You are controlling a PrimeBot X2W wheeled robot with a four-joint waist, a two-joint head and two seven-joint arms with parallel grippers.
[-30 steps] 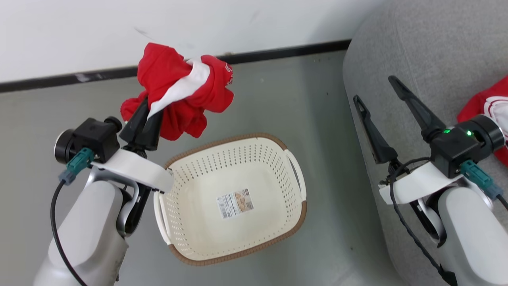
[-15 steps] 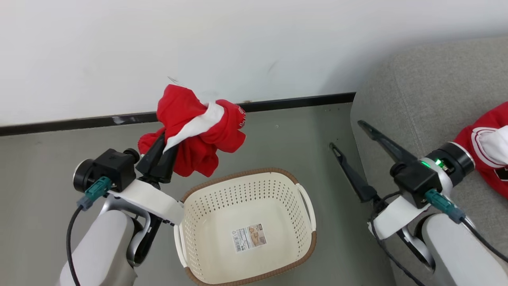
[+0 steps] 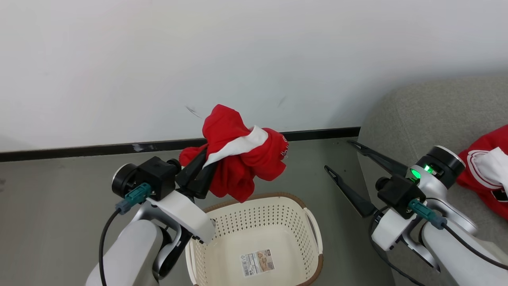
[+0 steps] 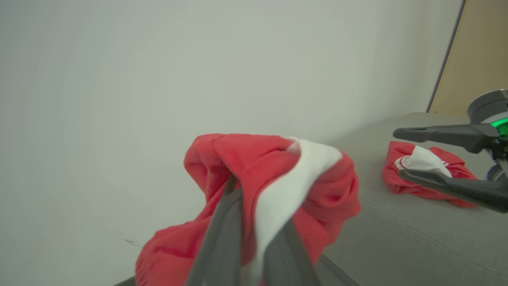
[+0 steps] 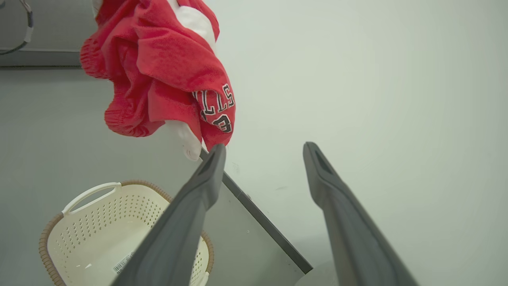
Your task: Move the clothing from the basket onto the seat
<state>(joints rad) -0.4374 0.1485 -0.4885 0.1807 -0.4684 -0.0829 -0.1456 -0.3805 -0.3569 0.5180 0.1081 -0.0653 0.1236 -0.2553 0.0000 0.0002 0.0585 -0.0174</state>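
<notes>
My left gripper [image 3: 207,162] is shut on a bunched red garment with a white stripe [image 3: 242,159], held in the air above the far rim of the cream basket [image 3: 254,197]. The fingertips are buried in the cloth [image 4: 278,174]. The right wrist view shows black-and-white lettering on this garment [image 5: 158,67]. The basket [image 5: 79,238] has nothing in it but a label on its floor. A second red garment [image 3: 484,167] lies on the grey seat [image 3: 428,115] at the right. My right gripper [image 3: 337,155] is open and holds nothing, just left of the seat's edge, fingers pointing toward the wall.
A white wall [image 3: 238,59] with a black baseboard [image 3: 79,150] stands close behind the basket. Grey floor [image 3: 59,198] stretches to the left. In the left wrist view a tan panel [image 4: 476,59] rises behind the seat [image 4: 397,238].
The head camera has moved, sliding the whole scene lower. The left gripper has carried the garment rightward over the basket's far rim. The right gripper has swung left, off the seat.
</notes>
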